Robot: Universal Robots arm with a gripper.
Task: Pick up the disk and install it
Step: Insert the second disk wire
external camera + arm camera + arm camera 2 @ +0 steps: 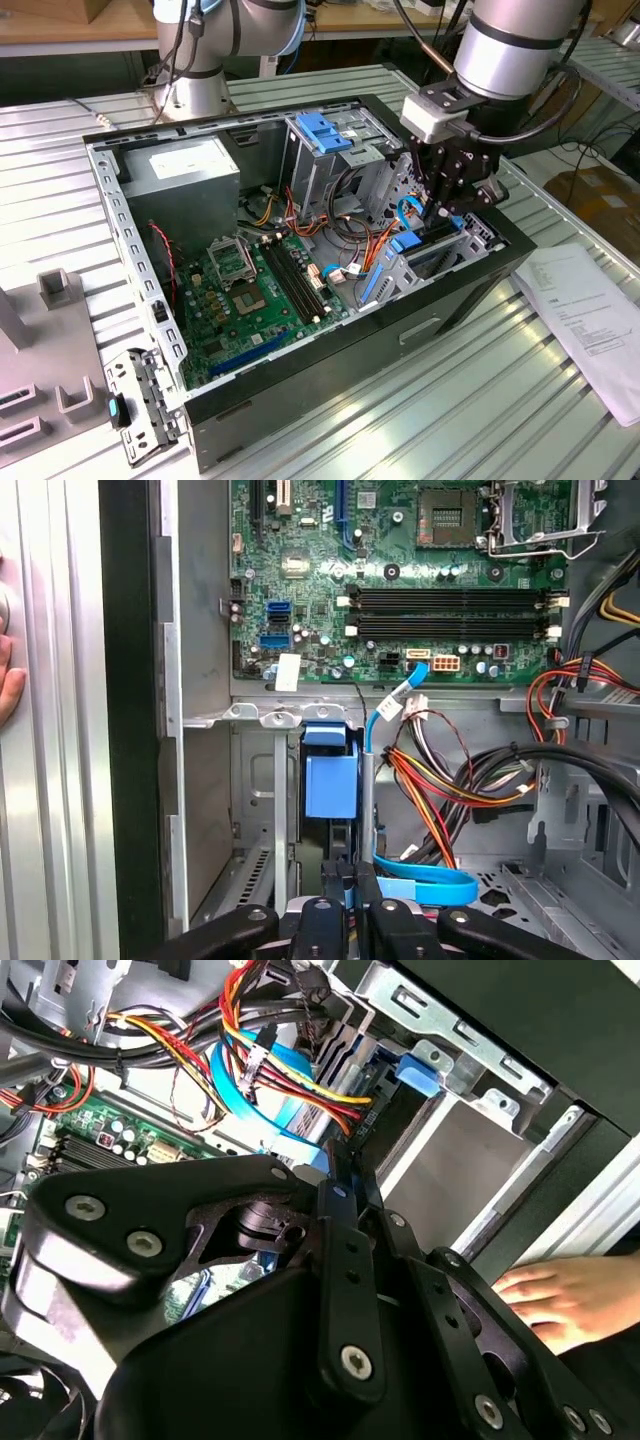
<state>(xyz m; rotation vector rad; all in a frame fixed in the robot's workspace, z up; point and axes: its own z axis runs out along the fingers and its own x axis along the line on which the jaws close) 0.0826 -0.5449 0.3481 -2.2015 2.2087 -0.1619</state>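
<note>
Inside, disk (330,785) tight betw. bay walls

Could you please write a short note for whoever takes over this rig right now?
Hand: at the top of the open case, at the drive bay on the exterior view's right. I cannot tell whether it is gripping.
Disk: standing on edge in that bay, right at the hand.
Done: the disk is off the table and at its bay.
Left: full seating is not confirmed from these views.
Caution: a person's hand rests just outside the case, by the bay.
</note>
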